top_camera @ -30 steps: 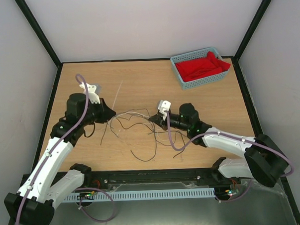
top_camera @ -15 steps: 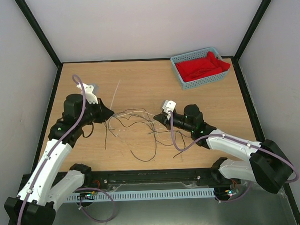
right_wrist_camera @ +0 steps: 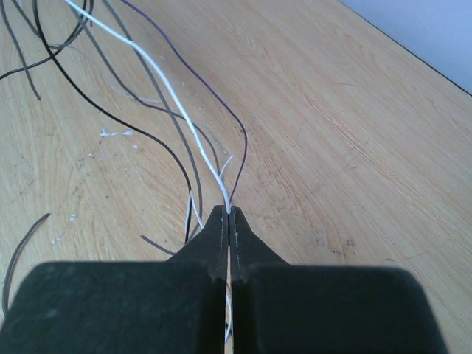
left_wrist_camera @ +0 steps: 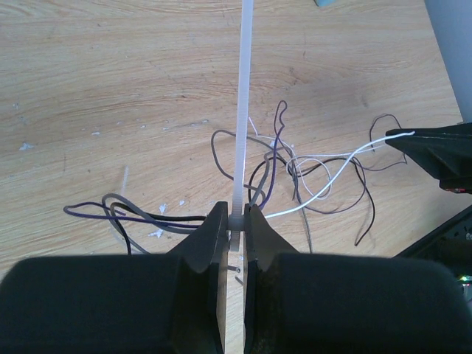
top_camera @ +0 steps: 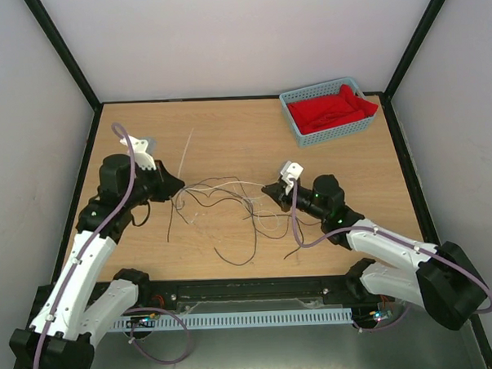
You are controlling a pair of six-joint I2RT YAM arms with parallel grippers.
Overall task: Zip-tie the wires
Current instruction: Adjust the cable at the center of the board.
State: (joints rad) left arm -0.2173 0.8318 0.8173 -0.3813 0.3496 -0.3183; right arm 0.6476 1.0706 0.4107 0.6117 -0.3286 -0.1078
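The wires [top_camera: 222,203] lie in a loose tangle of thin dark, grey and white strands on the wooden table, between my two grippers. My left gripper [top_camera: 177,184] is shut on the zip tie [top_camera: 186,150], a pale straight strip that points away from the jaws toward the far edge. In the left wrist view the zip tie [left_wrist_camera: 242,110] rises straight from my left gripper [left_wrist_camera: 236,215], with the wires [left_wrist_camera: 295,169] just beyond it. My right gripper [top_camera: 267,189] is shut on the end of one white wire [right_wrist_camera: 184,118], which runs in a gentle curve from my right gripper [right_wrist_camera: 229,214] into the tangle.
A blue basket [top_camera: 294,121] holding a red cloth [top_camera: 332,107] stands at the far right corner. Black frame posts and white walls close in the table. My right gripper also shows at the right edge of the left wrist view [left_wrist_camera: 435,151].
My right gripper has drawn back to the right with the white wire, drawing it out of the tangle. My left gripper has shifted slightly left with the zip tie.
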